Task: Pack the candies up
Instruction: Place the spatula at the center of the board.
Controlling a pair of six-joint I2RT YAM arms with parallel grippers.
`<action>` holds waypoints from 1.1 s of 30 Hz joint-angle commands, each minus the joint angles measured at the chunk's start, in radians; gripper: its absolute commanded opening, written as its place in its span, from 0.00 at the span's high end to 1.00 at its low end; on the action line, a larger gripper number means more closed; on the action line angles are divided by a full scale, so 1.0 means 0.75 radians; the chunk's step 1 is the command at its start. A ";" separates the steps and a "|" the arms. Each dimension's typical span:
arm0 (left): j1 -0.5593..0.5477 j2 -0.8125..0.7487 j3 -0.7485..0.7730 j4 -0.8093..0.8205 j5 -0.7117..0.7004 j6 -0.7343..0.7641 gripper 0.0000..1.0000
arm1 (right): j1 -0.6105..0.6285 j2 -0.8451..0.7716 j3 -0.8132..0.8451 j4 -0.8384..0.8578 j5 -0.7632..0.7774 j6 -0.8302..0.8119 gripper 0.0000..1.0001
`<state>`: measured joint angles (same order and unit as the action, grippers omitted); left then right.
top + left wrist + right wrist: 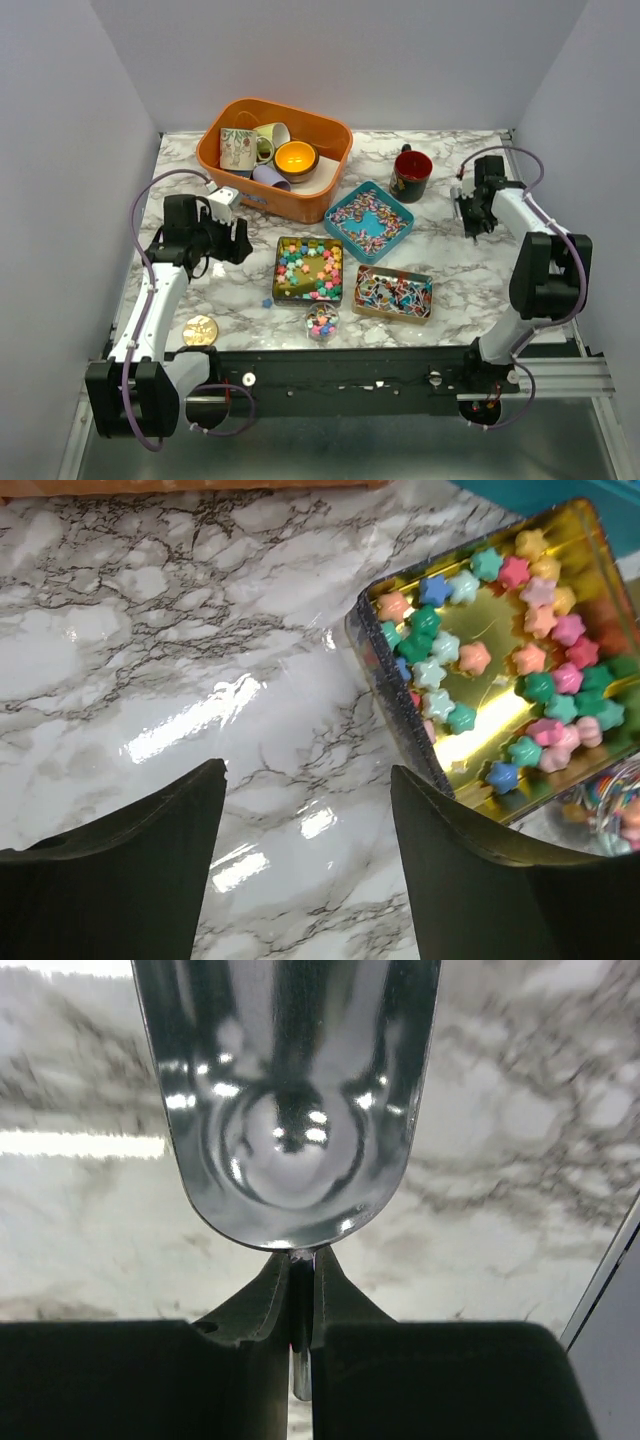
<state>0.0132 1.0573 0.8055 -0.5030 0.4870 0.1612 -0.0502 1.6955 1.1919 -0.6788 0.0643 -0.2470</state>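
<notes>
Our left fingers (130,880) gape over the surface (150,630) beside the star candies (500,660); right fingers (150,1380) pinch a scoop (290,1110).

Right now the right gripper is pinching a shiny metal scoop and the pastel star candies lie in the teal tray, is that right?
Not quite. The right gripper does pinch the metal scoop, but the star candies lie in the gold tin, not the teal tray, which holds wrapped pieces. The top external view shows it.
</notes>
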 commanded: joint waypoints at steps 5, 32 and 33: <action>0.027 0.094 0.030 -0.125 -0.187 0.338 0.01 | -0.003 0.243 0.213 0.073 -0.020 0.059 0.95; 0.537 0.159 0.128 -0.747 -0.328 1.014 0.01 | 0.063 -0.035 0.237 -0.048 -0.398 0.158 0.05; 0.553 0.175 0.155 -0.793 -0.294 1.012 0.01 | 0.091 -0.054 0.235 -0.050 -0.401 0.151 0.05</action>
<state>0.3714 1.1469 0.8570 -1.0004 0.2359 0.8764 -0.0315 1.6901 1.4120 -0.7078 -0.1505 -0.1474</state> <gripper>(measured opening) 0.987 0.942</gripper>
